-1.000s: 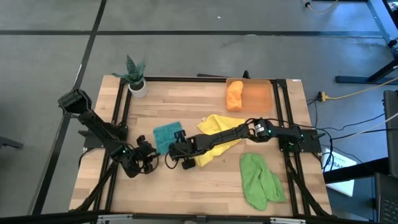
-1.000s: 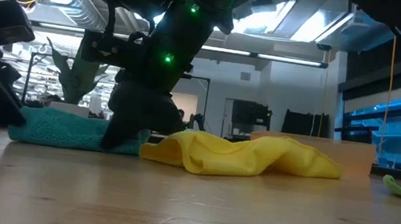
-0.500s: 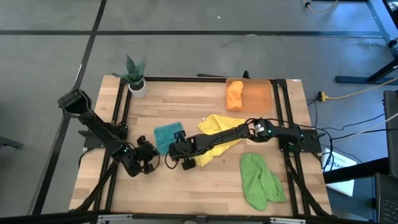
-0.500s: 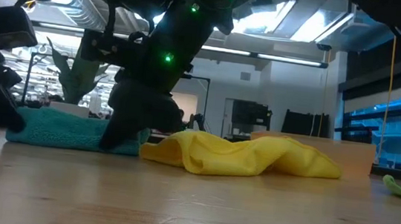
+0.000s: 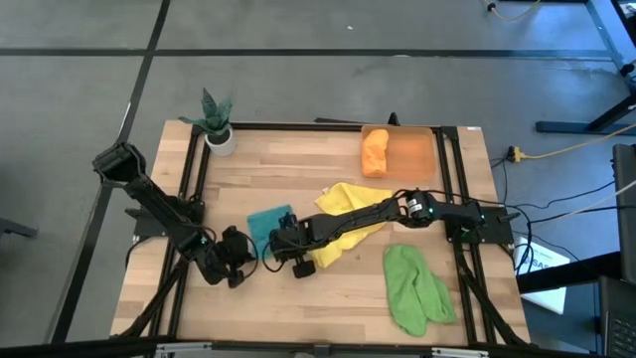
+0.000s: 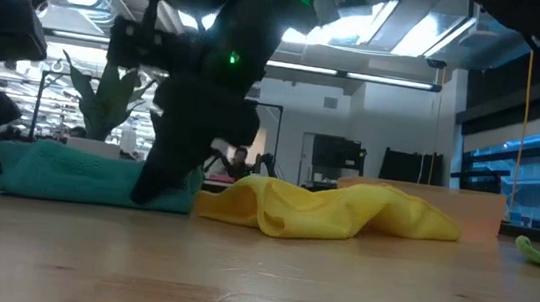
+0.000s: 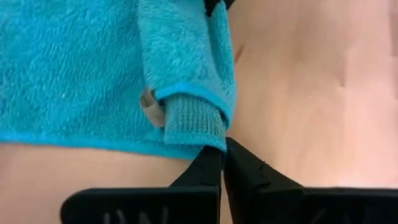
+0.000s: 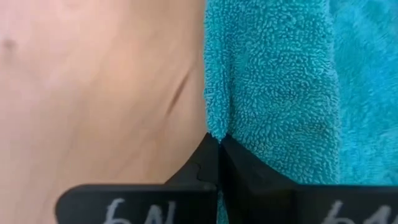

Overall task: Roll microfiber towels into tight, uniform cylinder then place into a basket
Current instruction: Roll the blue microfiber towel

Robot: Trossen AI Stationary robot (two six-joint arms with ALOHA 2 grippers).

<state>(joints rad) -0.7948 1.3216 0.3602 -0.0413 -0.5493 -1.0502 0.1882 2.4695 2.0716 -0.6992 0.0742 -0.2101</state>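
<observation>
Wooden tabletop (image 5: 298, 308) under me carries the teal towel (image 5: 266, 221) near its middle, folded over at one edge. My left gripper (image 7: 222, 163) is clamped on that towel's corner; my right gripper (image 8: 219, 163) pinches its other edge. Yellow towel (image 5: 348, 204) lies beside it, orange towel (image 5: 374, 151) in the basket (image 5: 412, 154), light green towel (image 5: 412, 288) apart.

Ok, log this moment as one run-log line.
step: gripping teal towel | left gripper: shut on corner | right gripper: shut on edge | basket: orange towel inside
</observation>
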